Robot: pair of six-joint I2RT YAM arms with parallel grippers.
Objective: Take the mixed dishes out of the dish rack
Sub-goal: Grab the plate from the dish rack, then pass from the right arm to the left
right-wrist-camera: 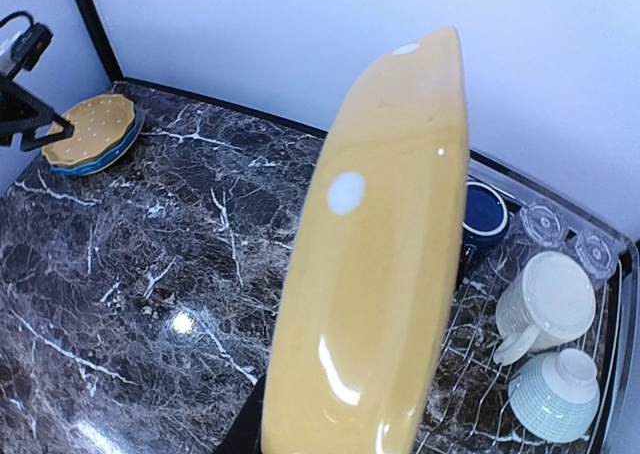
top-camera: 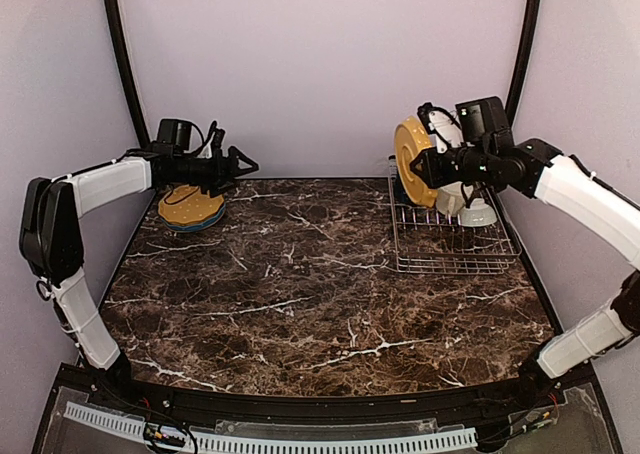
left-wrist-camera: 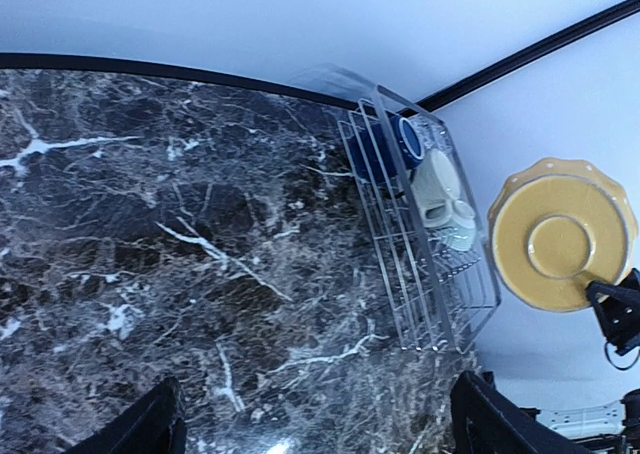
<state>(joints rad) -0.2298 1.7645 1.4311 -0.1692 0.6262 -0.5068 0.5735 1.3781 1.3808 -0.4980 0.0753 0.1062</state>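
One yellow plate (top-camera: 408, 157) hangs on edge in the air over the far left corner of the rack (top-camera: 455, 259), clear of the wires, with its broad face turned left across the table (top-camera: 300, 284). The right jaws (top-camera: 428, 167) pinch its rim from the right, so the plate juts out ahead of them, edge-on to the wrist. The stack (top-camera: 190, 207) of unloaded plates lies flat at the far left of the table, well apart from the plate and just below the left jaws (top-camera: 240, 164), which are spread and hold nothing. The likely move is a short carry leftward, handing the plate to the left jaws. A cream mug (right-wrist-camera: 545, 304), navy mug (right-wrist-camera: 483, 214) and bowl (right-wrist-camera: 555, 394) sit in the rack.
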